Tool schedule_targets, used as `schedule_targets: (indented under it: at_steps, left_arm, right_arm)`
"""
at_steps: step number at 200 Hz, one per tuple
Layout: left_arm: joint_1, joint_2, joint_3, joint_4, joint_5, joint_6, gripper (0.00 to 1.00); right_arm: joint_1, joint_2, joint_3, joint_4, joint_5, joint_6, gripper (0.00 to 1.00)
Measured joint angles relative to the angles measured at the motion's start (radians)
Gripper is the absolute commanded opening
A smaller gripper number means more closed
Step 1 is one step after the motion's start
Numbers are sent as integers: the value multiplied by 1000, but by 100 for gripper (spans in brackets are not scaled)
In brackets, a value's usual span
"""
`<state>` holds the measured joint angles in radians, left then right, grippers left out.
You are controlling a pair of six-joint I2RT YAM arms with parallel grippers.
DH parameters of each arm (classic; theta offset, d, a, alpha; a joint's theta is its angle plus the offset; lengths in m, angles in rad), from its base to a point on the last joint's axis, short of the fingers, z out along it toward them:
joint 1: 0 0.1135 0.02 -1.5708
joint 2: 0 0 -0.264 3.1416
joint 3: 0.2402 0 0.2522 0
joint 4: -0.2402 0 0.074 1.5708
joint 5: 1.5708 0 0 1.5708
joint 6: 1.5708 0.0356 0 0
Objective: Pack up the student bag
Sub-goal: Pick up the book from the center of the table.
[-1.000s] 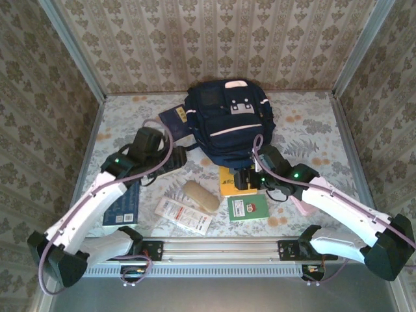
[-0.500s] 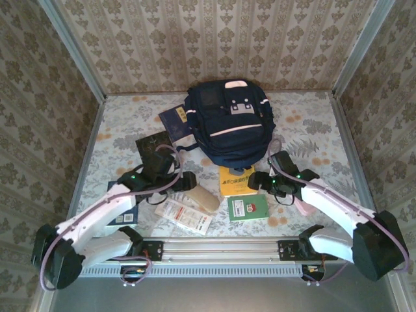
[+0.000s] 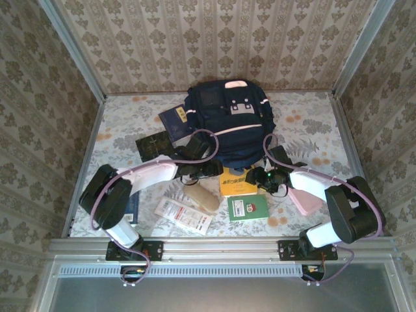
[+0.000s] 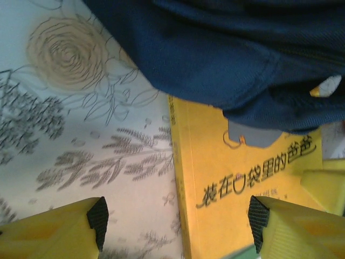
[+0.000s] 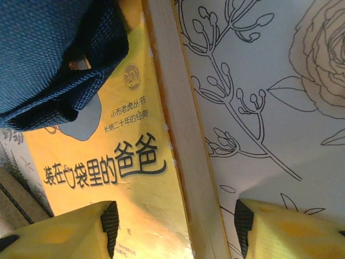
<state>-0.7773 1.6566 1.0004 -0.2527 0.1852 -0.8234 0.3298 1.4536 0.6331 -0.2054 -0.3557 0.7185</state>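
A floral-printed table [image 3: 312, 123] is seen from above. The student bag [image 3: 227, 127], navy with pale trim, lies at the back centre of it. Its near edge drapes over the top of a yellow book [image 3: 235, 185] lying flat just in front. Two arms reach in to that book, one at each flank.

The left claw [image 4: 178, 221] is spread open and empty. One finger is above bare table and the other above the cover, so the book's left edge sits between its jaws. The right claw [image 5: 176, 224] is likewise spread and empty, straddling the pale page edge on the book's right side.

Likely trouble:
- The bag's fabric rests on the book, so lifting or pulling the book may drag the bag or snag its hem.
- The book lies flat on the table, leaving a finger little to get under. A closing claw might skid off the cover, or pinch only a few pages and fan the book open.
- With both claws on one book, uneven pulls could twist it.
- Whether the bag is open cannot be told from here. If it is shut, the book has nowhere to go.
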Motion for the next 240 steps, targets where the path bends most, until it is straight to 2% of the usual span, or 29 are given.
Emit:
schedule_targets:
  at_steps: [56,132,163,174,208,240]
  left_arm:
    - [-14,157,69,25,46,-19,67]
    - [-14,195,84,62,95,-71,52]
    - [-13,196,84,60,97,-82,49]
    - [-13,196,84,60,98,-82,49]
    - [-13,196,85,59,100,-78,50]
    - [-21,175,94,28,111,-48,62]
  right_arm:
    - [-6,32,13,15,-20,16,50]
    - [-11,64,12,105,-102,77,34]
    - [-11,32,12,122,-126,104,28]
    - [-11,13,12,125,-128,109,23]
    - [-11,-12,19,97,-116,107,0]
    - [-11,-51,23,58,-103,106,0]
